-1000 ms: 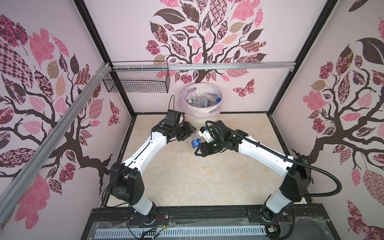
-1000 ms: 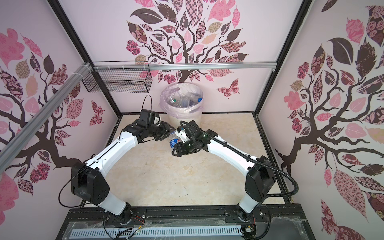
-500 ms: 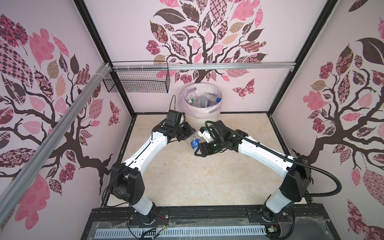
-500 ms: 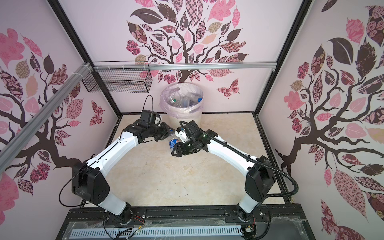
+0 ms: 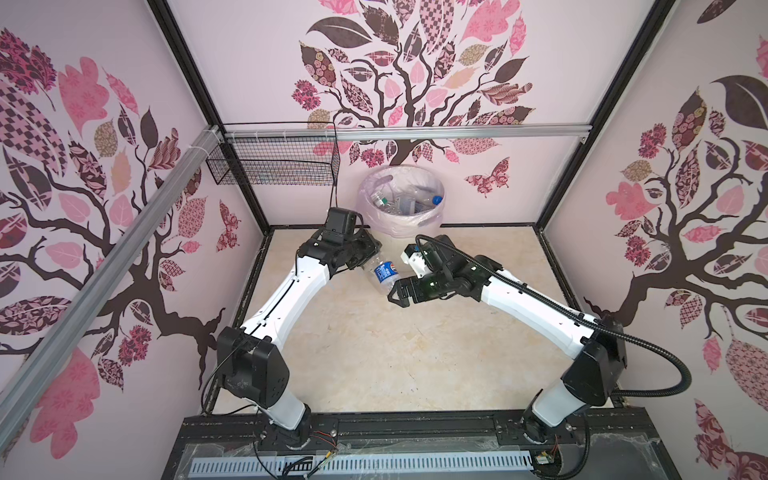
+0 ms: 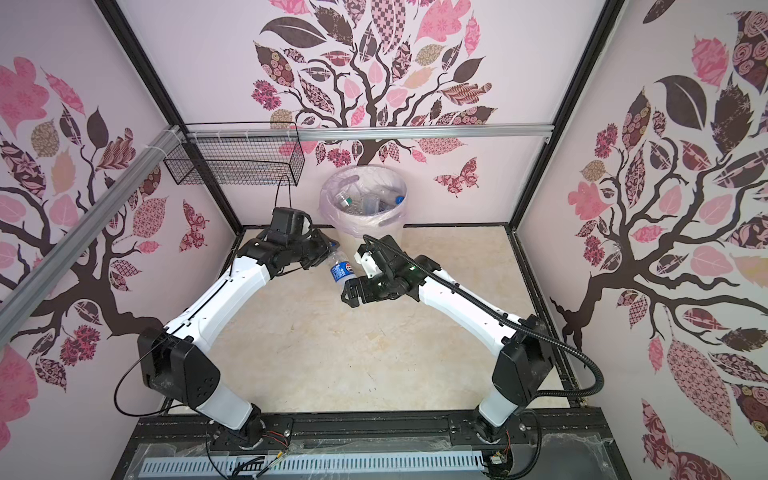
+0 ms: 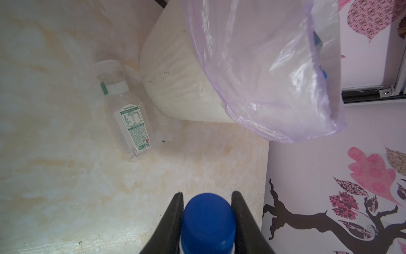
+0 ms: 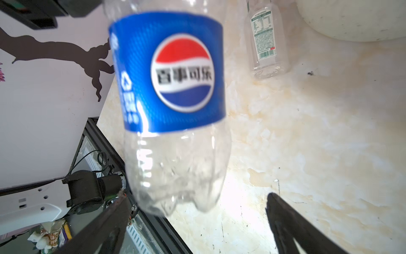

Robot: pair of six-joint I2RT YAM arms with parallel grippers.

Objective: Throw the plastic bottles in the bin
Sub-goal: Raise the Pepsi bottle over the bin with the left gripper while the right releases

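Bimanual cell, partway through clearing. In both top views the near and middle parts of the surface (image 5: 395, 353) show no bottle, so most of the work is judged done.

Toward the far edge, the right end effector (image 5: 397, 298) stands with its jaws spread wide. The right wrist view shows the base of the blue-labelled bottle (image 8: 171, 88) hanging between them without touching either.

That bottle is carried off the surface by the left end effector (image 7: 207, 194), which is clenched on its neck just under the blue cap (image 7: 207, 220), near the bin.

Beyond it, a white-labelled bottle (image 7: 131, 118) lies on its side on the surface, just beside the foot of the bin (image 7: 175, 83).

The bin stands at the middle of the far edge, its pale pink bag (image 7: 263, 66) folded over the rim, with several binned bottles (image 5: 401, 201) inside.

Left to do, by this reading: drop the carried bottle in the bin, then collect the one lying beside it.

Hard to make out:
- The white-labelled bottle is covered by the arms in both top views.
- The surface beneath the arms is hidden.
- The binned bottles overlap and cannot be counted.
- The grip on the neck is cut off at the edge of the left wrist view.
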